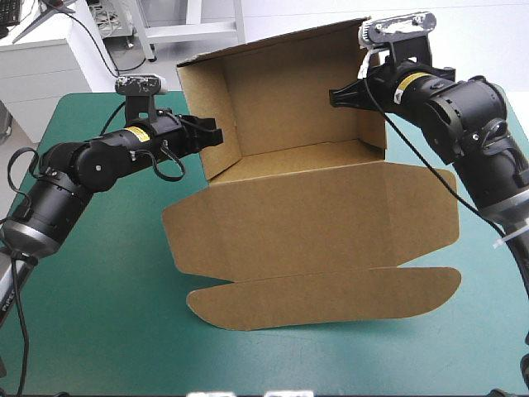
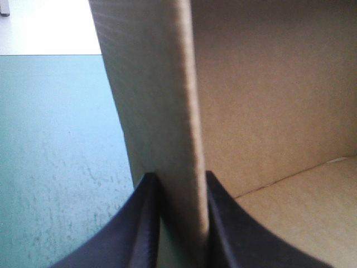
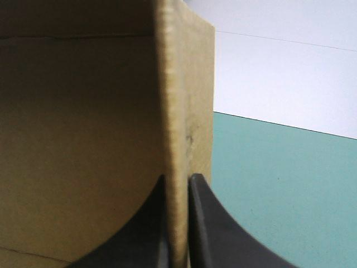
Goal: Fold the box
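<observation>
Left gripper (image 1: 216, 134) pinches the upright left side wall (image 1: 202, 116) of the brown box (image 1: 306, 207), its black fingers all but closed on the board. The right gripper (image 1: 335, 97) clamps the right side wall (image 1: 374, 132) likewise. The board there seems doubled, though that wrist view is too close to be sure. The box is held up above the teal-green cover (image 1: 99, 273), its long axis running between the two grippers. Its back wall (image 1: 289, 91) is raised, and its open side and flat front panels (image 1: 331, 298) point toward the table's near edge.
</observation>
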You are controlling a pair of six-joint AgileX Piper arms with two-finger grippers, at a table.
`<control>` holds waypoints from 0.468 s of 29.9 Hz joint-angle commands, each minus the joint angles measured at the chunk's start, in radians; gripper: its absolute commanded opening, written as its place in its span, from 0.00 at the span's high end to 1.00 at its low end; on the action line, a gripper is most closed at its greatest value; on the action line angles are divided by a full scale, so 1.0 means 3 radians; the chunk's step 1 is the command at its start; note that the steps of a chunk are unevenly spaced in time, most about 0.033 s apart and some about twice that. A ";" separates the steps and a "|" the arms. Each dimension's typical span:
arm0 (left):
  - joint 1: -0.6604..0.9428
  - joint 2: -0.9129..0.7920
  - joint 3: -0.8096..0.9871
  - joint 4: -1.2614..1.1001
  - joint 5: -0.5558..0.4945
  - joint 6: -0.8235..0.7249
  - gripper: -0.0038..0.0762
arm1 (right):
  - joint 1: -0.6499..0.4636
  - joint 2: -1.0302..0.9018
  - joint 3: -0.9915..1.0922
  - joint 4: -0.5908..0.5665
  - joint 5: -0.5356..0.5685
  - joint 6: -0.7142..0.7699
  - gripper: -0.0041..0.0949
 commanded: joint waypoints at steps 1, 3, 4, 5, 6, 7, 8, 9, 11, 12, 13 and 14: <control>-0.0070 -0.0070 -0.0126 -0.0301 -0.0186 -0.0019 0.94 | 0.0070 -0.0112 -0.0095 0.0536 -0.0384 0.0075 0.96; -0.0070 -0.0070 -0.0126 -0.0301 -0.0186 -0.0011 0.96 | 0.0070 -0.0112 -0.0095 0.0536 -0.0284 0.0022 0.96; -0.0070 -0.0070 -0.0126 -0.0307 -0.0179 -0.0011 0.96 | 0.0070 -0.0109 -0.0095 0.0536 -0.0223 -0.0034 0.96; -0.0070 -0.0070 -0.0126 -0.0307 -0.0162 -0.0011 0.96 | 0.0070 -0.0109 -0.0095 0.0536 -0.0111 -0.0086 0.96; -0.0070 -0.0070 -0.0126 -0.0307 -0.0139 -0.0011 0.96 | 0.0070 -0.0104 -0.0095 0.0536 -0.0032 -0.0135 0.96; -0.0070 -0.0070 -0.0126 -0.0307 -0.0122 -0.0011 0.96 | 0.0070 -0.0089 -0.0095 0.0536 0.0056 -0.0183 0.96; -0.0070 -0.0065 -0.0126 -0.0276 -0.0090 -0.0011 0.96 | 0.0070 -0.0073 -0.0095 0.0530 0.0140 -0.0245 0.96; -0.0070 -0.0057 -0.0126 -0.0261 -0.0057 -0.0011 0.96 | 0.0070 -0.0046 -0.0095 0.0512 0.0225 -0.0261 0.96; -0.0070 -0.0041 -0.0126 -0.0237 -0.0015 0.0004 0.96 | 0.0070 0.0016 -0.0095 0.0506 0.0371 -0.0262 0.96; -0.0070 -0.0031 -0.0126 -0.0212 0.0024 0.0022 0.96 | 0.0070 0.0055 -0.0095 0.0513 0.0424 -0.0278 0.96; -0.0064 -0.0024 -0.0126 -0.0173 0.0056 0.0044 0.96 | 0.0070 0.0088 -0.0095 0.0520 0.0485 -0.0303 0.96; -0.0064 -0.0007 -0.0126 -0.0124 0.0104 0.0044 0.96 | 0.0070 0.0143 -0.0095 0.0550 0.0576 -0.0325 0.96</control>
